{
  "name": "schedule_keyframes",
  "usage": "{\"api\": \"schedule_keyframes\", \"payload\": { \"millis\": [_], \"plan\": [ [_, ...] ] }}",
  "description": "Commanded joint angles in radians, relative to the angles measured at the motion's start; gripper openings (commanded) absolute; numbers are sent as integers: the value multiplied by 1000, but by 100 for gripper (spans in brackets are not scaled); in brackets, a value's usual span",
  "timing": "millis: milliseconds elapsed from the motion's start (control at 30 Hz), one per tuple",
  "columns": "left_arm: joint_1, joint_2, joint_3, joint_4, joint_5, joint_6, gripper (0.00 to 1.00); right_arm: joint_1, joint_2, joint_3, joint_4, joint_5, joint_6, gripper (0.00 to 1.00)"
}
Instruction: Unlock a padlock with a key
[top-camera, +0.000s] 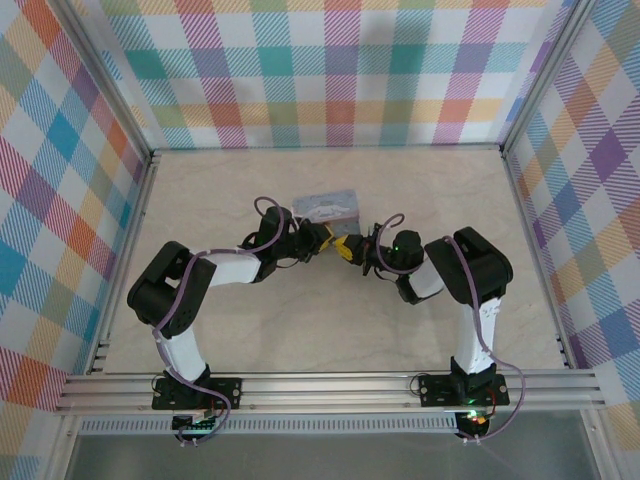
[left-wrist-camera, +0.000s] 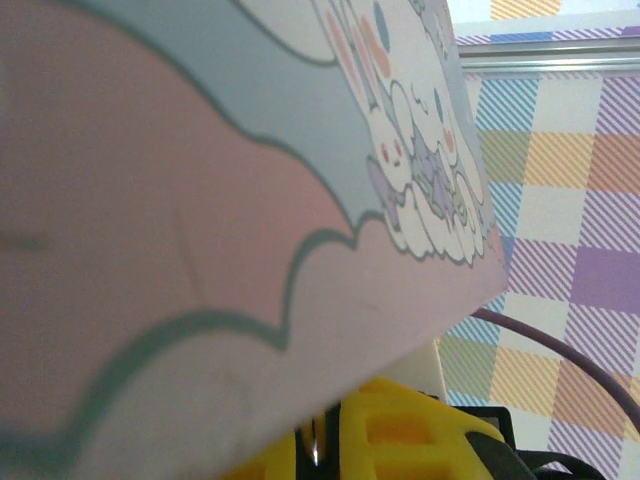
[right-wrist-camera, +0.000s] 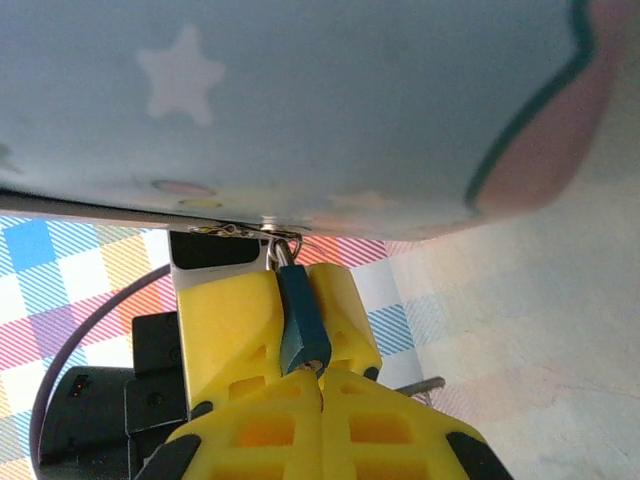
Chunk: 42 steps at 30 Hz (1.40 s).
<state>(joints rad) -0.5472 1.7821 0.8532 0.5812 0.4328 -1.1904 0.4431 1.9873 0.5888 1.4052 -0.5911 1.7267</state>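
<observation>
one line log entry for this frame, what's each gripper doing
left gripper: shut on padlock | right gripper: shut, tips at padlock's lower end | padlock: attached at tin edge

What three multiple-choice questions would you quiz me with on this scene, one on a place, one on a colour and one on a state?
1. Where does the pale blue cartoon-printed tin sit?
A. against the left wall
B. around the centre of the beige tabletop
C. on the near rail

2. What colour are the fingers of the left tool?
A. yellow
B. red
C. white

3. How is the small dark teal padlock held?
A. lying loose on the tabletop
B. hanging from a wall
C. clamped between the left tool's fingers

Answers:
1. B, because the top view shows the tin mid-tabletop.
2. A, because the right wrist view shows the fingers as yellow plastic.
3. C, because in the right wrist view those yellow fingers press on the padlock from both sides.
</observation>
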Motion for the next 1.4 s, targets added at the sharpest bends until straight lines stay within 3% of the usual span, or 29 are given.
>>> {"api": "schedule_keyframes", "payload": {
  "millis": [0,933,1367],
  "plan": [
    [-34,-24,23,98,111,-20,3,10,31,69,-8,60,-15,1],
    [-57,-28,33,26,163,33,1,16,67,81,-53,73,13,2],
    [-13,-39,4,-52,92,75,2,-28,35,-86,1,68,-40,19]
  ]
}}
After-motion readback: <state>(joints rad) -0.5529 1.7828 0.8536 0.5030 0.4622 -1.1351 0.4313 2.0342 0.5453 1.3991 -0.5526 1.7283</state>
